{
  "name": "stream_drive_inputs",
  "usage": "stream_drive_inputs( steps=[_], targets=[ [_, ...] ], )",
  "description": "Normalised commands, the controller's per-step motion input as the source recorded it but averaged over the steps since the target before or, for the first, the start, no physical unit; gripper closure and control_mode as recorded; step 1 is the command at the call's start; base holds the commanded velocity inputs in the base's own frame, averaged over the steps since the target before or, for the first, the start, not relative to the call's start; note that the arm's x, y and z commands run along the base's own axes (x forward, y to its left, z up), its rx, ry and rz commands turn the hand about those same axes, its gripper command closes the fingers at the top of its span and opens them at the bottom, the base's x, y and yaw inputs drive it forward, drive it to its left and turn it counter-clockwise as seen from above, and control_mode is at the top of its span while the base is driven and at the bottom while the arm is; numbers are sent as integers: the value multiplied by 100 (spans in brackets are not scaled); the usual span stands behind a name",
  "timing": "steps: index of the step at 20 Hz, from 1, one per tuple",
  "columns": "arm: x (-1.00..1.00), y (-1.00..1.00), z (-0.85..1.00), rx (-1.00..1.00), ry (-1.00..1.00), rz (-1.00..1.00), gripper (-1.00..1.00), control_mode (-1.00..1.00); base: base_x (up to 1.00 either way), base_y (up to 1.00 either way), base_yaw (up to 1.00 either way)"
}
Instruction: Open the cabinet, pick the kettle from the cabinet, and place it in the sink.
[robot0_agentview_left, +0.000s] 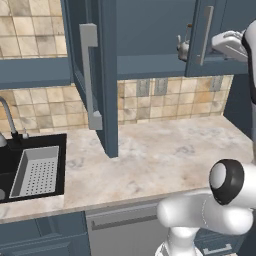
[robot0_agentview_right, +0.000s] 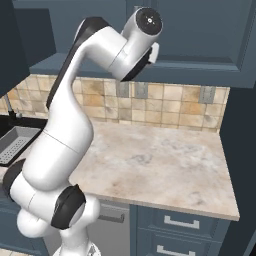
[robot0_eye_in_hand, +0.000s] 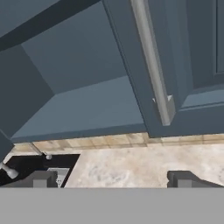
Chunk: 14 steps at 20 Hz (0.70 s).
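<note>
tool (robot0_eye_in_hand: 112, 177) fingers spread, gripping nothing. cabinet (robot0_eye_in_hand: 87, 83) open ahead of tool; its right door handle (robot0_eye_in_hand: 153, 61) just beyond, sink (robot0_eye_in_hand: 43, 164) lower left.

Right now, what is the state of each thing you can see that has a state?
Cabinet: left door swung wide open, right door closed.
Kettle: upright on the cabinet shelf, partly hidden behind the right door, not held.
Sink: holds a grey perforated tray; no kettle in it.
Gripper: open, empty, pointing toward the cabinet.
</note>
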Motion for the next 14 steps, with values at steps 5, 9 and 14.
stream_drive_inputs(
  steps=[5,9,14],
  targets=[
    [49,-8,-1,0,0,0,-100,-100,0,0,0],
    [51,-2,-1,0,0,0,-100,-100,0,0,0],
    [50,-4,0,0,0,0,-100,-100,0,0,0]
  ],
)
